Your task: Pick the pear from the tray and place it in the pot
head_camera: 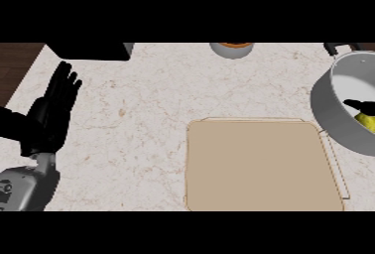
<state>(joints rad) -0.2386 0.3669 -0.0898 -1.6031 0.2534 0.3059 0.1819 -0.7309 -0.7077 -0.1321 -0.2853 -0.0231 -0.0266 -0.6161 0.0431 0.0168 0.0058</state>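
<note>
The tan tray [264, 166] lies at the centre right of the counter with nothing on it. The grey pot [328, 106] stands at the right edge, partly cut off. Inside it, at the view's right border, shows a piece of the yellow pear [367, 122]. A black part of my right hand [360, 105] lies on top of the pear and curls over it; the remainder of that hand is out of view. My left hand [53, 111] rests open at the far left, fingers up, well away from the tray.
A grey cup-like object with an orange top [233, 49] stands at the back edge. A black box [92, 51] sits at the back left. The pot's black handle [341, 47] sticks out at the back right. The counter's left edge borders dark wood [15, 64].
</note>
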